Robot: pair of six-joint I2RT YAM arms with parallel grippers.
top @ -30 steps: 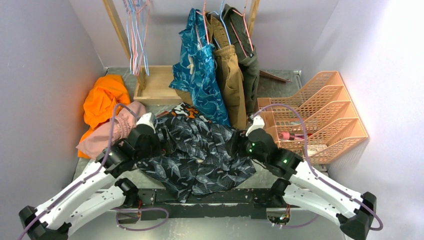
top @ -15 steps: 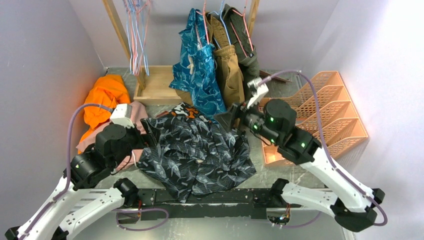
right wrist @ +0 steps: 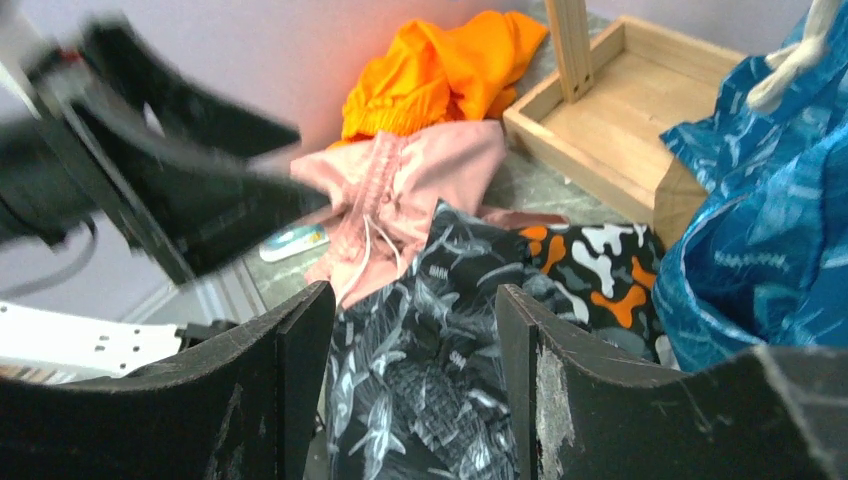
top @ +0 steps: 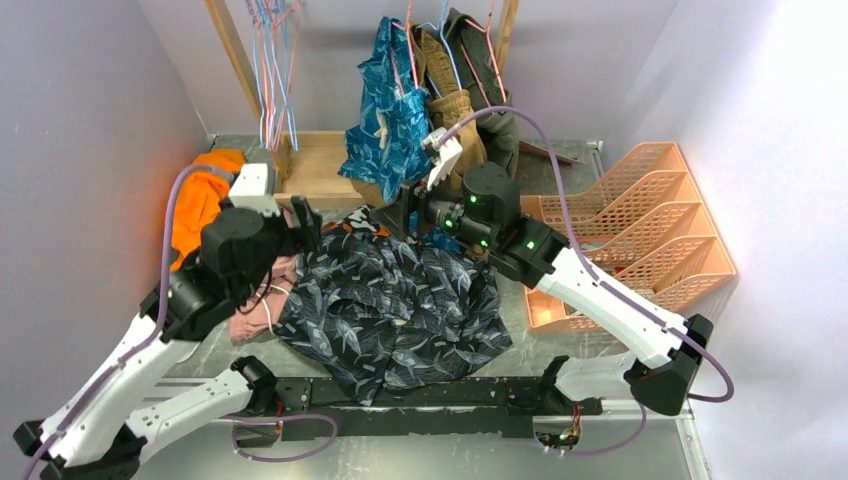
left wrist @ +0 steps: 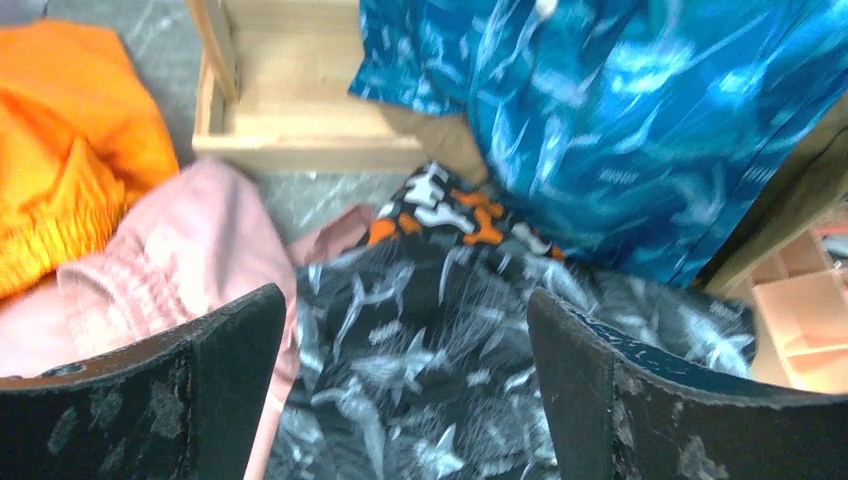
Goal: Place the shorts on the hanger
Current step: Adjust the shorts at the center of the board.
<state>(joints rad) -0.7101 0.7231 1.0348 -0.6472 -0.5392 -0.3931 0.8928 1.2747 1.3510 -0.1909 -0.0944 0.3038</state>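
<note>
above shorts (top: 400,310): open | behind: hanging teal shorts (top: 388,120) | left: pink garment (left wrist: 190,240) | right: rack (top: 640,230)

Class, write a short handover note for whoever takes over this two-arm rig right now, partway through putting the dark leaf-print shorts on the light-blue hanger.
Left pincer: open, empty, above the far-left edge of the shorts.
Right pincer: open, empty, above their far edge, near the hanging teal shorts.
Shorts: rumpled on the table between the arms, not gripped.
Hanger: light-blue wire, among others on the rack at back left, untouched.
Done: nothing visible yet.
Left: fetch the hanger, get the shorts onto it.
</note>
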